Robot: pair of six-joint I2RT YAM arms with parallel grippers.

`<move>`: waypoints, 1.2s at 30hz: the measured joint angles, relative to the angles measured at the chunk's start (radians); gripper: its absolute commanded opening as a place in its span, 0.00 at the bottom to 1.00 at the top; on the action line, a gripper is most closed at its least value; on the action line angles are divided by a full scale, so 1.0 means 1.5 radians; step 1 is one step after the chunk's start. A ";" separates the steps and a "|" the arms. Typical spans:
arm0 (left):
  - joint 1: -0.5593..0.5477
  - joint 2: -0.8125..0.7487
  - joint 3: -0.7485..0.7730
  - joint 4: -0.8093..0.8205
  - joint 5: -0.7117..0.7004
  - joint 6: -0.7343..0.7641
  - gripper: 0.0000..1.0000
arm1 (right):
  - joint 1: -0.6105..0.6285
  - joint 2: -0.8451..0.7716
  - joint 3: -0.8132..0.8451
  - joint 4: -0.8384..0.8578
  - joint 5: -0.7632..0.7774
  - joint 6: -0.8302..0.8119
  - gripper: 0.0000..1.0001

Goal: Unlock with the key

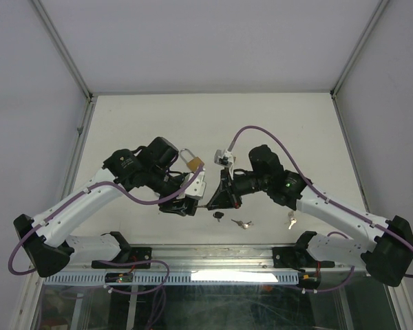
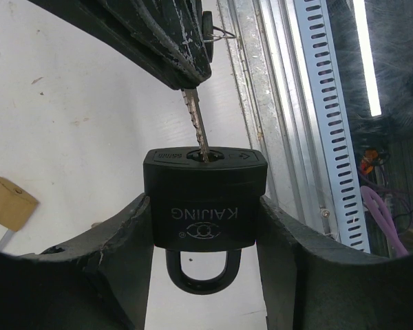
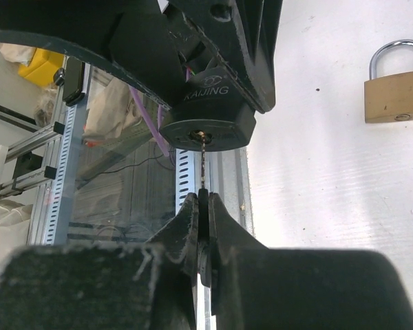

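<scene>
A black padlock (image 2: 205, 206) marked KAIJING sits squeezed between my left gripper's (image 2: 205, 230) two fingers, its keyway facing outward and its shackle (image 2: 199, 273) closed. My right gripper (image 3: 204, 201) is shut on the black head of a key (image 3: 204, 165). The toothed blade of the key (image 2: 197, 124) has its tip in the keyway of the black padlock (image 3: 210, 113), with most of the blade still showing. In the top view the left gripper (image 1: 186, 204) and the right gripper (image 1: 217, 199) meet nose to nose near the table's front middle.
A brass padlock (image 1: 193, 162) lies on the table behind the left gripper, also in the right wrist view (image 3: 396, 89). Loose keys lie near the front edge: a black-headed one (image 1: 218, 215), a silver pair (image 1: 243, 223) and another (image 1: 291, 220). A slotted metal rail (image 2: 330, 137) runs along that edge.
</scene>
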 measured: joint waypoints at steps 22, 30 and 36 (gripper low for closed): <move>-0.005 -0.064 -0.059 0.099 -0.090 -0.005 0.00 | -0.017 -0.031 0.011 -0.042 0.049 0.068 0.00; -0.005 -0.053 -0.059 0.102 -0.086 -0.004 0.00 | -0.050 -0.061 -0.041 0.012 0.014 0.157 0.00; -0.005 -0.046 -0.059 0.102 -0.085 0.003 0.00 | -0.069 -0.027 -0.073 0.111 -0.039 0.264 0.00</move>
